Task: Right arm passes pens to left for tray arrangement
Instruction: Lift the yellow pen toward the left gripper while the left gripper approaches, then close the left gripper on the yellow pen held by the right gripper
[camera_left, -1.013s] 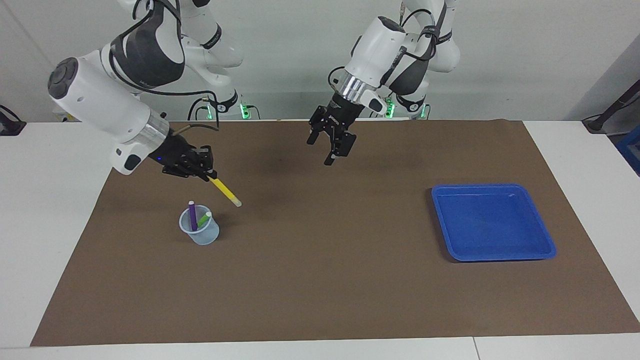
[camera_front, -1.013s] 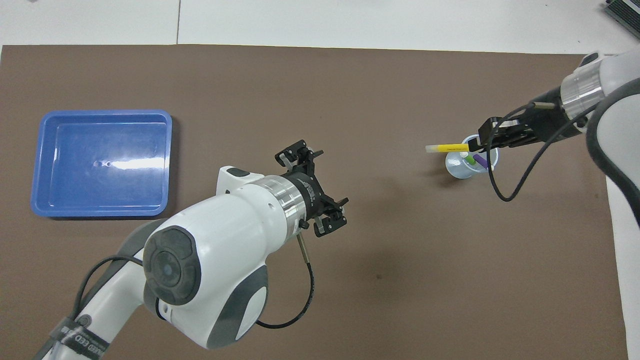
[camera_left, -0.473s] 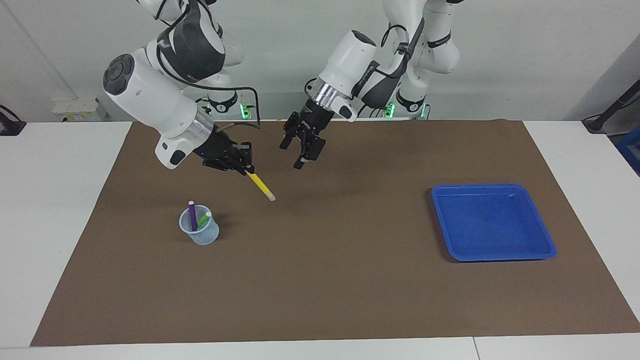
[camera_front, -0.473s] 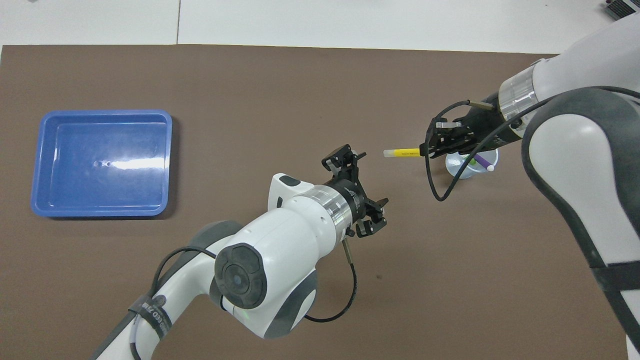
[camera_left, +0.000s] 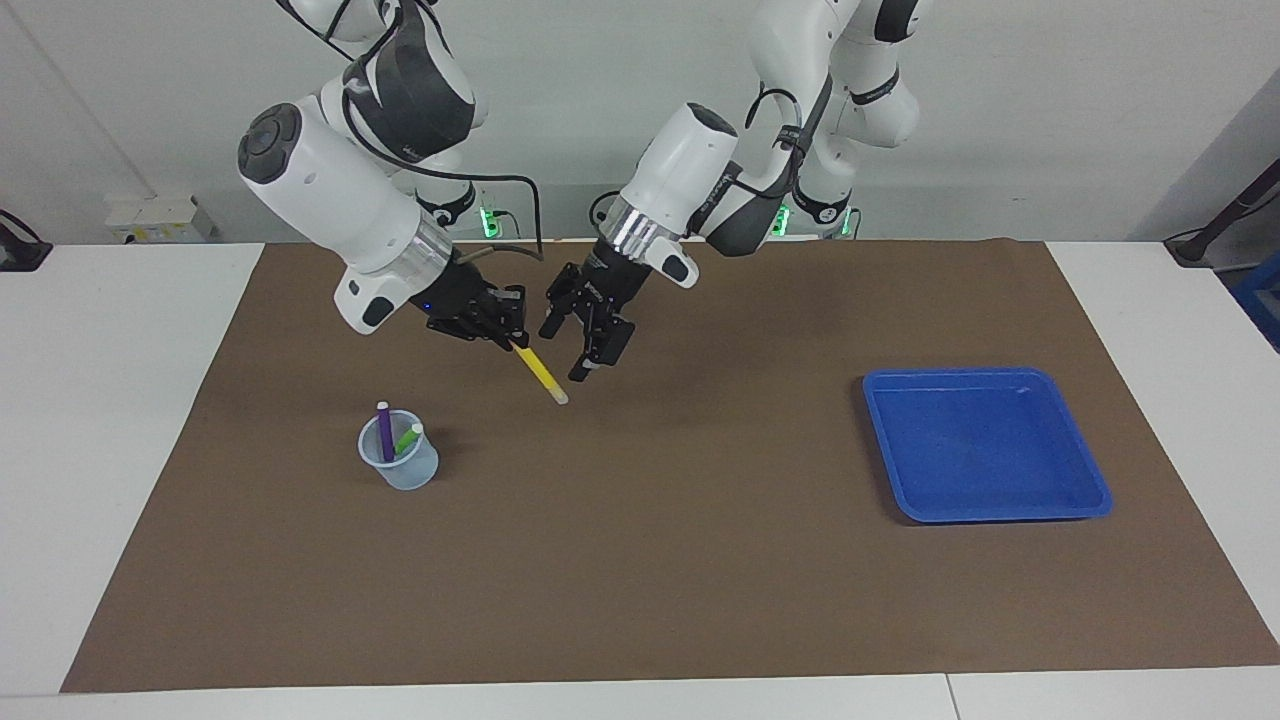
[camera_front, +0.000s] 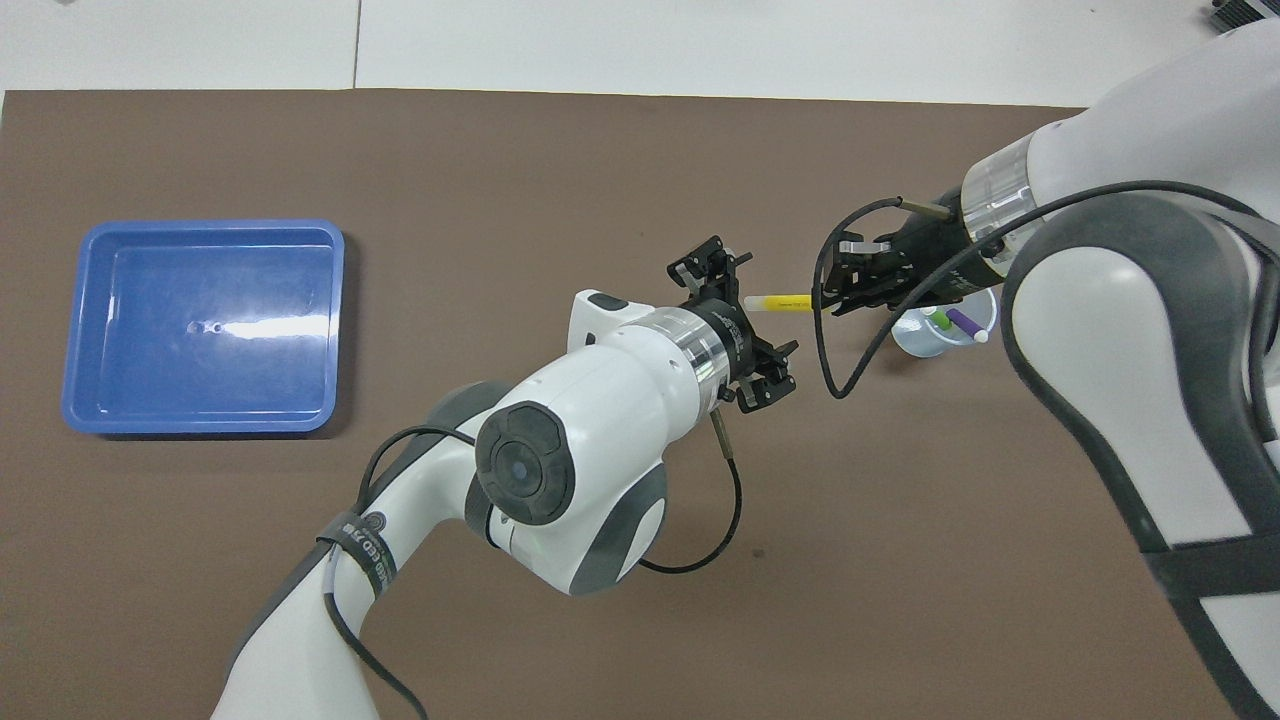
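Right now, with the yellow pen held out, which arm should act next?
Left. The left gripper is open in the air beside the yellow pen's free end. The right gripper is shut on its other end and can only hold steady.

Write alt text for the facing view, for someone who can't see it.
Above a brown mat, the right hand holds a yellow marker pen out toward the open left hand, which is close beside the pen's tip. A pale cup holding purple and green pens stands below them; a blue tray sits empty toward the left arm's end.
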